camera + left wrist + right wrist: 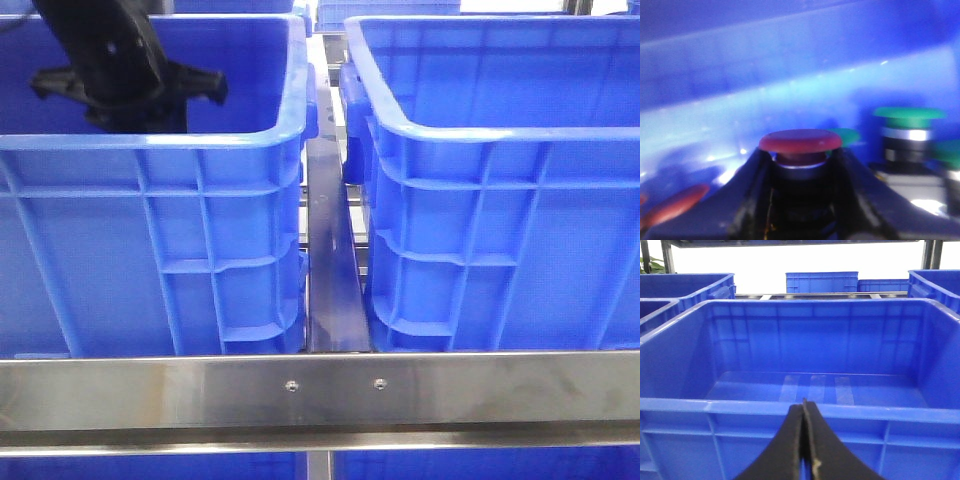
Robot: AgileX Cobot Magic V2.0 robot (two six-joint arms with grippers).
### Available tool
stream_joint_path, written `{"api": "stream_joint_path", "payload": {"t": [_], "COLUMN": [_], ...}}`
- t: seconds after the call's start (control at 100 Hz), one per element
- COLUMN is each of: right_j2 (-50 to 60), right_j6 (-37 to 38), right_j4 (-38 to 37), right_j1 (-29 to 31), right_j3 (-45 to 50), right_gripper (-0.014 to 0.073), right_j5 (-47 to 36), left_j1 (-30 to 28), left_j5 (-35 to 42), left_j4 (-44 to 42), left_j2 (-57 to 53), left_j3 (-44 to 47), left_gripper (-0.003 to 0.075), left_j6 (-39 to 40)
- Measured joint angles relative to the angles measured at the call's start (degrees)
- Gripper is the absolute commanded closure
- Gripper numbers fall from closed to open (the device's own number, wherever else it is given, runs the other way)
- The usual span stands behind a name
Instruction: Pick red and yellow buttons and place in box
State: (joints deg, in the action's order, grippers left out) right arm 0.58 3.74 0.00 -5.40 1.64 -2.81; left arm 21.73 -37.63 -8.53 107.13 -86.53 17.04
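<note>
Red button (800, 145) clamped in left jaws, green buttons (908, 125) beside, right jaws clenched before box rim (800, 410)

Bright backlight, glare on rail (320, 390) (left wrist view blurred)

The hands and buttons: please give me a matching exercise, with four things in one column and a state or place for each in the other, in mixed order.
1. left hand
2. right hand
3. green button
4. right bin

A. shut, holding nothing
B. standing beside the red button
C. no buttons visible inside
D. shut on the red button

Pairs: 1-D, 2-A, 3-B, 4-C
</note>
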Motion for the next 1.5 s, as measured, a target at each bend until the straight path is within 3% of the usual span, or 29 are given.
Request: {"api": "stream_joint_path", "payload": {"t": [0.4, 0.6, 0.82, 1.12, 1.24, 1.41, 1.5], "right_j2": [0.0, 0.0, 0.0, 0.0, 0.0, 0.0, 0.0], "right_j6": [0.0, 0.0, 0.0, 0.2, 3.5, 6.7, 7.0], "right_j4": [0.0, 0.0, 0.0, 0.0, 1.6, 2.3, 2.5], "right_j1": [0.0, 0.0, 0.0, 0.0, 0.0, 0.0, 0.0], "right_j3": [0.0, 0.0, 0.0, 0.0, 0.0, -3.0, -6.5], "right_gripper": [0.0662, 0.0662, 0.0662, 0.0655, 0.0538, 0.014, 0.0032], "right_j5": [0.0, 0.0, -0.4, -0.5, -0.5, 1.5, 3.3], "left_j1": [5.3, 9.0, 16.9, 27.0, 28.7, 28.8, 28.8], "left_j5": [-0.8, 5.1, 10.6, 19.8, 22.7, 23.3, 23.3], "left_j4": [1.0, 5.5, 9.6, 17.7, 18.4, 18.6, 18.8], "left_j2": [-18.5, -30.5, -41.7, -44.6, -43.3, -40.9, -40.1], "left_j3": [8.4, 17.4, 24.4, 25.7, 25.7, 25.7, 25.7], "left_gripper": [0.0739, 0.0739, 0.0739, 0.0739, 0.0739, 0.0739, 0.0739], "left_j6": [0.0, 0.0, 0.0, 0.1, 0.1, 0.1, 0.1]}}
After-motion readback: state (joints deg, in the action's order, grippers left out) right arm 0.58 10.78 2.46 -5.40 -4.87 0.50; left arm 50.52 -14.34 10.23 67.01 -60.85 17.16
